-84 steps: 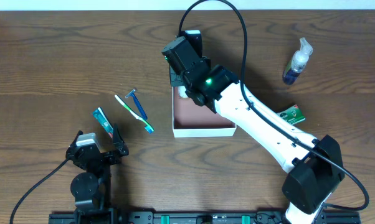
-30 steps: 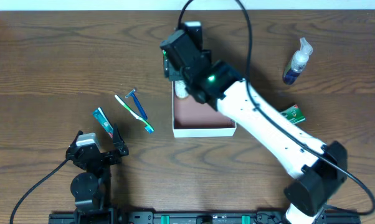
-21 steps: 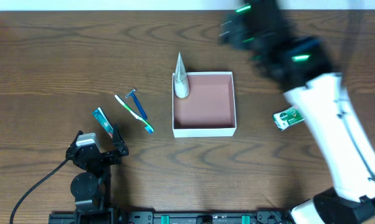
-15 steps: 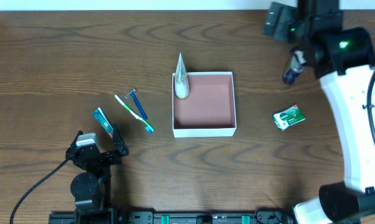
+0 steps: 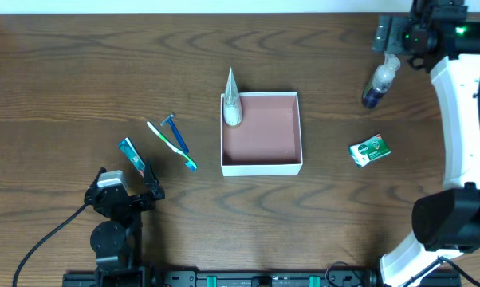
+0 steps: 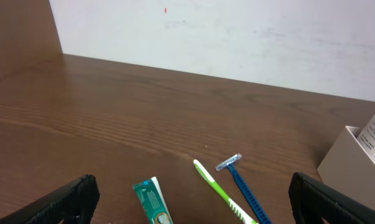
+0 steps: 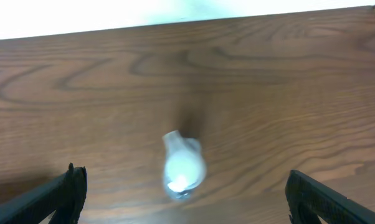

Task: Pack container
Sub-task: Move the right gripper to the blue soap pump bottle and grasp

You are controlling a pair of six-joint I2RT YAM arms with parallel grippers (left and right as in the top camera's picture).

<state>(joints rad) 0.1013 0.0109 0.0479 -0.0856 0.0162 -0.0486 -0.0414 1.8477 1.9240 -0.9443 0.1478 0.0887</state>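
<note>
While both tools sit wide open w/ nothing held, I see the right gripper (image 5: 387, 36) above the spray bottle (image 5: 379, 80) at far right, the left gripper (image 5: 127, 185) near a teal tube (image 5: 132, 156), and the container (image 5: 264, 139) mid-table w/ a white tube (image 5: 232, 100) leaning in its far-left corner.

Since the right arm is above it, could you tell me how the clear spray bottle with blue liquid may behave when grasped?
The clear spray bottle looks tall and narrow, so a nudge would probably tip it. Its smooth round plastic may slip. Blue liquid shows only near its base, so it is likely light.
</note>
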